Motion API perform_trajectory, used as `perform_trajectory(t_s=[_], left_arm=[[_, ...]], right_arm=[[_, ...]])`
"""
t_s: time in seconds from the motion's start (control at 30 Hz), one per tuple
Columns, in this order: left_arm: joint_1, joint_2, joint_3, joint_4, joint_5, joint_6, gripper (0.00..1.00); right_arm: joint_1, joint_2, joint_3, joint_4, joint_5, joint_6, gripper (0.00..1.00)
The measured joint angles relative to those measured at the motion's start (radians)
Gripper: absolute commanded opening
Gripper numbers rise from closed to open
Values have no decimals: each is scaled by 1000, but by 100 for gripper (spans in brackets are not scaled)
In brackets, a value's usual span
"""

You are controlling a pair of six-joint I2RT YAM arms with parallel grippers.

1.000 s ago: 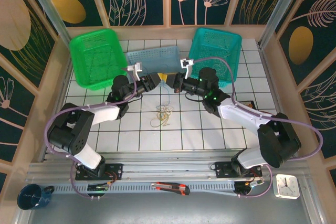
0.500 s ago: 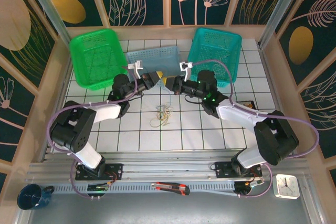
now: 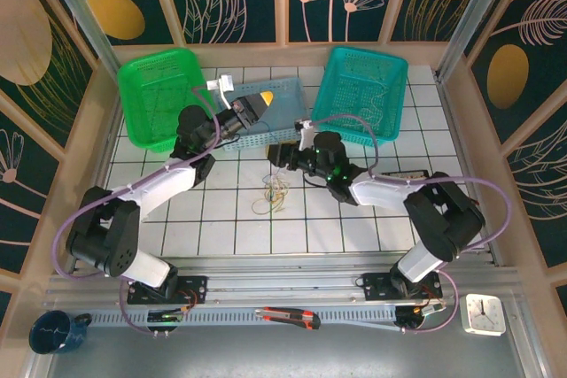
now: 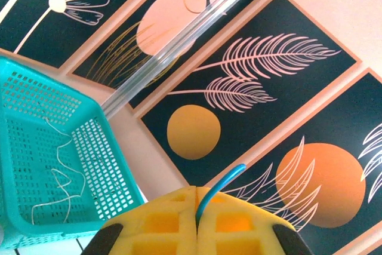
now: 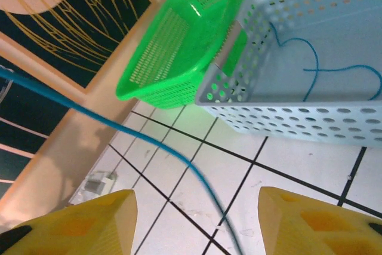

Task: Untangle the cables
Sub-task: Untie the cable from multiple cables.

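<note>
Left hand (image 4: 197, 222) pinched shut on a blue cable (image 4: 218, 180) over the pale blue basket (image 3: 288, 93); right hand (image 5: 197, 207) wide open, empty, nearer the cables (image 3: 276, 194) knotted on the tabletop (image 3: 354, 219) just beside it

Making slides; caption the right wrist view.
Open right hand, blue cable between its fingers, facing pale blue basket and green basket.

Three baskets (image 3: 155, 95), two arms (image 3: 164, 188), one cable tangle (image 3: 276, 194), one mug (image 3: 53, 332), one clock (image 3: 485, 314)
</note>
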Motion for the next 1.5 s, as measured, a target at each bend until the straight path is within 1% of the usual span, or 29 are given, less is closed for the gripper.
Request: perform_trajectory(t_s=[0.1, 0.2, 0.47, 0.63, 0.77, 0.93, 1.17, 1.27, 1.37, 1.5], left_arm=[[0, -9, 24, -28, 0, -5, 0], [0, -20, 58, -59, 5, -9, 0], [0, -46, 236, -140, 8, -19, 0], [0, -50, 356, -187, 8, -23, 0], [0, -50, 456, -239, 6, -21, 0], [0, -37, 594, -314, -2, 20, 0], [0, 40, 813, -410, -23, 76, 0], [0, 97, 929, -469, -27, 100, 0], [0, 144, 1024, -534, -40, 136, 0], [0, 187, 1105, -624, -69, 199, 0]], right_arm=[[16, 46, 0, 26, 54, -1, 55], [27, 91, 0, 50, 98, 0, 52], [60, 169, -26, 113, 182, 15, 41], [68, 206, -43, 122, 222, 23, 37], [68, 223, -56, 135, 255, 40, 37], [69, 233, -73, 146, 277, 52, 37], [69, 236, -115, 159, 297, 75, 37], [70, 237, -130, 159, 300, 87, 39], [70, 237, -134, 159, 298, 92, 43], [70, 215, -134, 146, 281, 93, 49]])
